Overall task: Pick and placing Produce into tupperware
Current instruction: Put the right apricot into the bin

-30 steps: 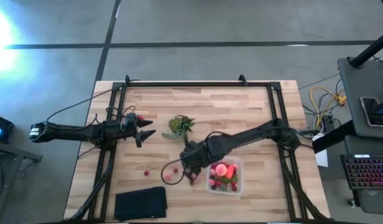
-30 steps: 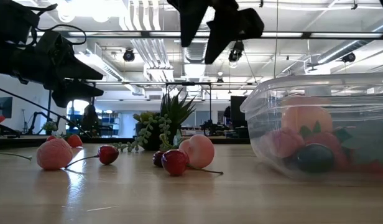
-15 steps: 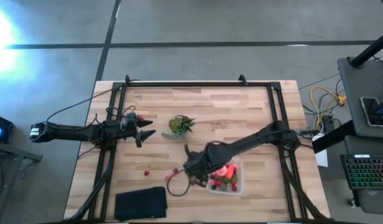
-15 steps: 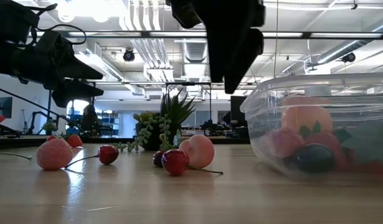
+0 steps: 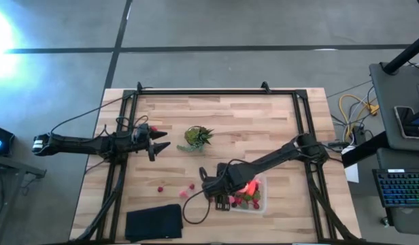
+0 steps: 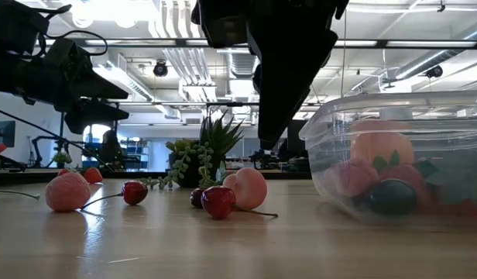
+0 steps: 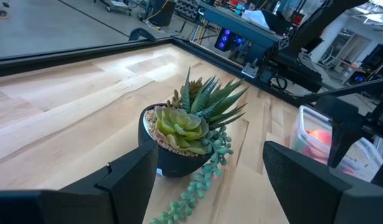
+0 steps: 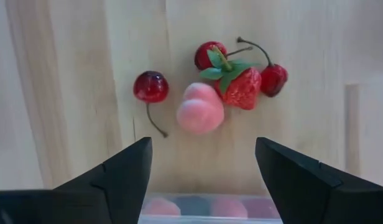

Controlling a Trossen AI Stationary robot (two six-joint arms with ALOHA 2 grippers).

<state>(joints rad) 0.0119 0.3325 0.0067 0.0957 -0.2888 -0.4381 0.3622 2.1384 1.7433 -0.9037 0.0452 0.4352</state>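
Loose produce on the wooden table (image 5: 264,129): in my right wrist view a pale pink peach (image 8: 200,111) lies at the centre of a small cluster, touching a strawberry (image 8: 242,86) with green leaves, with one glossy stemmed cherry (image 8: 150,86) just beside it and two more at the strawberry's far side. All lie ahead of and between the right gripper (image 8: 201,180) fingers, which I see spread wide and empty, touching none of them. The clear, round-cornered tupperware (image 6: 401,155) sits just beside the cluster and already holds a peach-coloured round piece, a strawberry and a dark berry. From above, the right gripper (image 5: 211,189) hangs at the box's left edge; a second ago it was farther up the table, so it has drawn nearer the table's front edge. The left gripper (image 5: 157,145) waits, fingers wide, well apart to the left, facing a potted succulent (image 7: 188,127). A flat black pad (image 5: 154,222) lies near the front edge.
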